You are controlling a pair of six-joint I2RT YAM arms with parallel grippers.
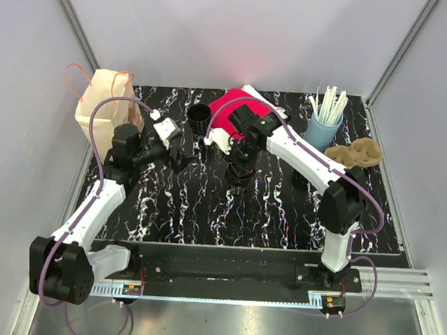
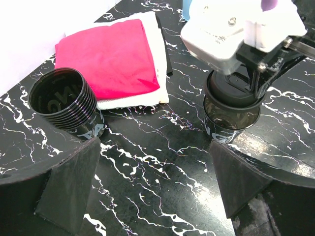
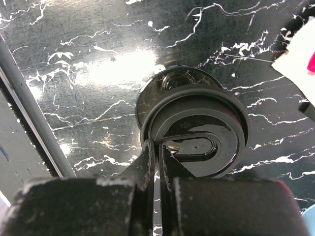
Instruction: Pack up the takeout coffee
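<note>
A black coffee cup (image 2: pixel 230 118) stands mid-table, and a black lid (image 3: pixel 197 130) sits tilted on its mouth. My right gripper (image 3: pixel 158 147) is shut on the lid's rim, right above the cup (image 1: pixel 238 176). In the left wrist view the right gripper (image 2: pixel 256 73) hangs over the lid (image 2: pixel 231 93). My left gripper (image 2: pixel 155 182) is open just left of that cup, with nothing between its fingers (image 2: pixel 69 189). A stack of nested black cups stands upright to the left. The paper bag (image 1: pixel 107 105) stands at the back left.
A folded pink and white cloth (image 1: pixel 238 110) lies at the back behind the stack of cups. A blue holder of white straws (image 1: pixel 323 126) and a cardboard cup carrier (image 1: pixel 355 153) stand at the right. The left gripper (image 1: pixel 175 154) hovers well above the marble tabletop (image 1: pixel 176 210).
</note>
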